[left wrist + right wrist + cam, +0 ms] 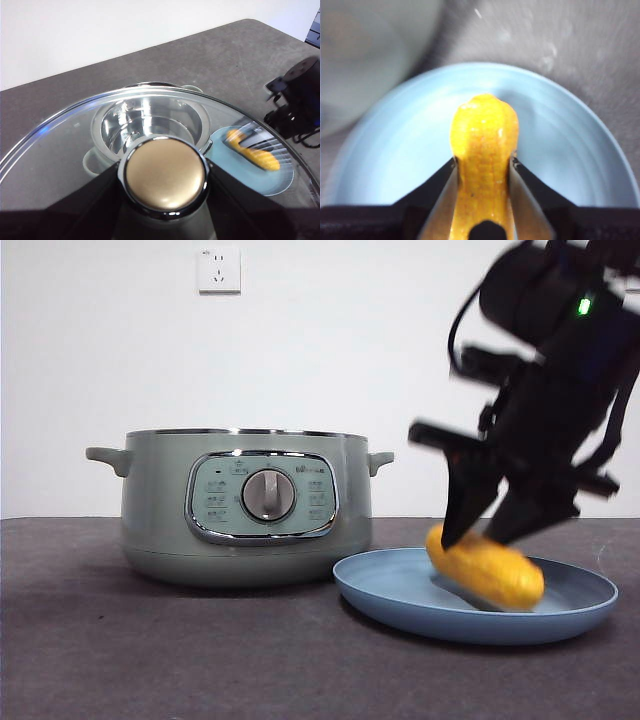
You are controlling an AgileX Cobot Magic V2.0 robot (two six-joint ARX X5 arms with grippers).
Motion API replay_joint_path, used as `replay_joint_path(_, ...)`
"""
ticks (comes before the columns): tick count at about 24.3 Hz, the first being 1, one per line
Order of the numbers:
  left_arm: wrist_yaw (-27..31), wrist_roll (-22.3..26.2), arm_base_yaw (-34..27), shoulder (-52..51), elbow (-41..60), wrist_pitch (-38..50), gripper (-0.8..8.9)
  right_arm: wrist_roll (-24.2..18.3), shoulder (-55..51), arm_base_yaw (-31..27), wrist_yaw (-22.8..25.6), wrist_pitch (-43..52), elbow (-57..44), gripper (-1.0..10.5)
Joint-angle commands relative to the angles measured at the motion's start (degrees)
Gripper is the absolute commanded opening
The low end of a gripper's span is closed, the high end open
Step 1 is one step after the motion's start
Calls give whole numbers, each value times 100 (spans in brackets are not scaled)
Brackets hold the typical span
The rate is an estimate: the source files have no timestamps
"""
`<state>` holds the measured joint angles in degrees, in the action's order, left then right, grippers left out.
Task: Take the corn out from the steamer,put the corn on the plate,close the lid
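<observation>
Right wrist view: the right gripper [484,172] has its fingers [440,190] clamped on the corn [484,140], low over the plate [570,150]. The left gripper [165,180] pinches the lid [60,135] knob above the open steamer [245,505] on the table [150,650].

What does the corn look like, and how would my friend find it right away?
Start at the big green steamer and look beside it to the wide light-blue plate. The corn is the short, stubby cob just above the plate, gripped by the right hand. It is the only bright yellow-orange thing there.
</observation>
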<state>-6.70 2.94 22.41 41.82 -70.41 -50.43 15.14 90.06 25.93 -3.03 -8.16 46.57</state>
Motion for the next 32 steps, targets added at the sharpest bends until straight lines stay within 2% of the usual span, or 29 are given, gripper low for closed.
replay_joint_path(1, -247, -39, 9, 31, -22, 481, -8, 48, 240, -2, -9, 199, -61, -17)
replay_joint_path(4, -286, -33, 11, 238, -22, 671, -8, 48, 295, -2, -4, 142, -61, -15)
replay_joint_path(5, -286, -33, 11, 348, -20, 717, -8, 57, 293, -2, -4, 114, -61, 20)
replay_joint_path(7, -304, -31, 11, 573, -20, 859, -8, 96, 275, -2, -4, 35, -61, 199)
replay_joint_path(9, -315, -11, 11, 824, -20, 1029, -8, 90, 192, 7, -4, 15, -61, 479)
replay_joint_path(10, -313, -9, 9, 970, -20, 1108, -8, 92, 101, 7, -4, 7, -61, 570)
replay_joint_path(11, -326, -9, 9, 1130, -20, 1233, -8, 92, -20, 7, -7, -15, -61, 593)
replay_joint_path(16, -435, -9, 11, 2072, -20, 2199, -8, -2, -1126, 4, 2, -603, -59, 599)
replay_joint_path(22, -448, 13, 11, 3257, -20, 3427, -8, -68, -3027, 4, 11, -1340, -59, 599)
replay_joint_path(32, -542, 33, 85, 4251, -20, 4457, -8, -57, -4601, 4, 9, -1685, -59, 599)
